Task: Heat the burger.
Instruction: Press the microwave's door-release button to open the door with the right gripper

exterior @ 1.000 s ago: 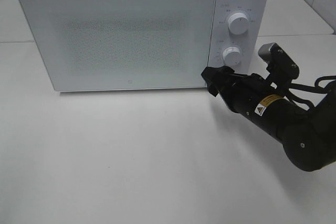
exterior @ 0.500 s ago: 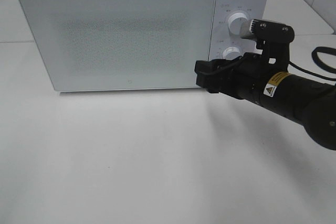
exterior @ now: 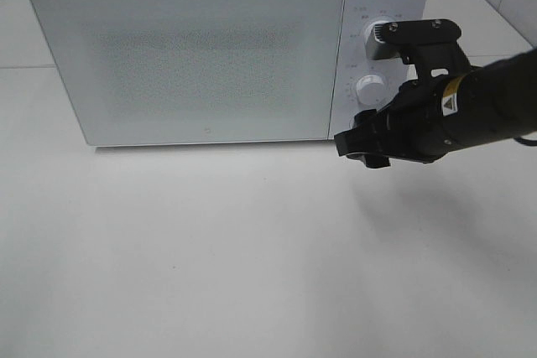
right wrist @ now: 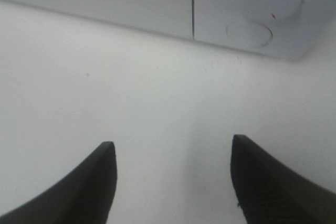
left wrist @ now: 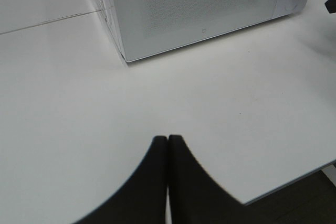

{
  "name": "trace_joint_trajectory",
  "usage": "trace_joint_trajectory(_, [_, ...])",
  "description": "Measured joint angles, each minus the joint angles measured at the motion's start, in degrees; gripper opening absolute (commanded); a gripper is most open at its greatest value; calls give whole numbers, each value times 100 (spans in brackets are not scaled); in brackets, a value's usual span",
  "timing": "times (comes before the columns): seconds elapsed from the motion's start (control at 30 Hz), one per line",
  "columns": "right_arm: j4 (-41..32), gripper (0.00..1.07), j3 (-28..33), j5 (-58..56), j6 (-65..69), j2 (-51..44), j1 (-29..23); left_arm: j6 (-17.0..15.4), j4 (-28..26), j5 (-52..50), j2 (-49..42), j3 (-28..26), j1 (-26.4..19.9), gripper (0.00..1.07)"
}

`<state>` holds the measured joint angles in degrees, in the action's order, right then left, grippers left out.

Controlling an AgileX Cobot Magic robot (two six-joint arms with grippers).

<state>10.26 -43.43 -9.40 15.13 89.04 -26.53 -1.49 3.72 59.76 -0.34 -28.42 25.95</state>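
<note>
Well, the burger cannot be seen anywhere. The white microwave (exterior: pixel 193 48) sits at 12 o'clock on the table (exterior: pixel 210 274). Its door (exterior: pixel 168 6) is shut and cloudy, so I cannot tell if the burger is inside.

The right gripper (exterior: pixel 362 147) is wide open and holds nothing. It hangs at 6 o'clock of the lower knob (exterior: pixel 369 89), near the 3 o'clock edge of the door. The left gripper (left wrist: pixel 168 141) is squeezed tight with nothing in it, well back from the microwave.

I think a burger is light, soft and squishy. Its layers can slide apart, and a shiny bun may be slippery. So I think a gentle hold on both sides, low down by the bottom bun, would work best. Holding whatever it sits on may be safer. A hard squeeze would likely squash it or push the filling out.
</note>
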Motion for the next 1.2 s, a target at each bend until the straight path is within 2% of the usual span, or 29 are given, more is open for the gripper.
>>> trace_joint_trajectory(0.03, [0, 61, -183, -470, -74, 0, 0, 0, 0, 0, 0, 0, 0, 0])
trace_joint_trajectory(0.07, [0, 61, -183, -470, -74, 0, 0, 0, 0, 0, 0, 0, 0, 0])
trace_joint_trajectory(0.1, [0, 61, -493, -1220, -252, 0, 6, 0, 0, 0, 0, 0, 0, 0])
trace_joint_trajectory(0.23, [-57, 61, -877, -2034, -476, 0, 166, 0, 0, 0, 0, 0, 0, 0])
trace_joint_trajectory(0.27, [-178, 61, -1077, -2424, -556, 0, 539, 0, 0, 0, 0, 0, 0, 0])
trace_joint_trajectory(0.33, [-241, 61, -1152, -2561, -602, 0, 710, 0, 0, 0, 0, 0, 0, 0])
trace_joint_trajectory(0.4, [-739, 61, -1427, -3163, -768, 0, 1616, 0, 0, 0, 0, 0, 0, 0])
trace_joint_trajectory(0.5, [-871, 61, -1467, -3277, -791, 0, 1839, 0, 0, 0, 0, 0, 0, 0])
trace_joint_trajectory(0.53, [-1089, 61, -1507, -3529, -796, -23, 2172, 0, 0, 0, 0, 0, 0, 0])
trace_joint_trajectory(0.67, [-1220, 61, -1513, -4148, -688, -298, 2647, 0, 0, 0, 0, 0, 0, 0])
trace_joint_trajectory(1.07, [-1278, 61, -1375, -5019, -607, -1868, 2681, 0, 0, 0, 0, 0, 0, 0])
trace_joint_trajectory(1.2, [-1278, 61, -911, -5334, -676, -2848, 2681, 0, 0, 0, 0, 0, 0, 0])
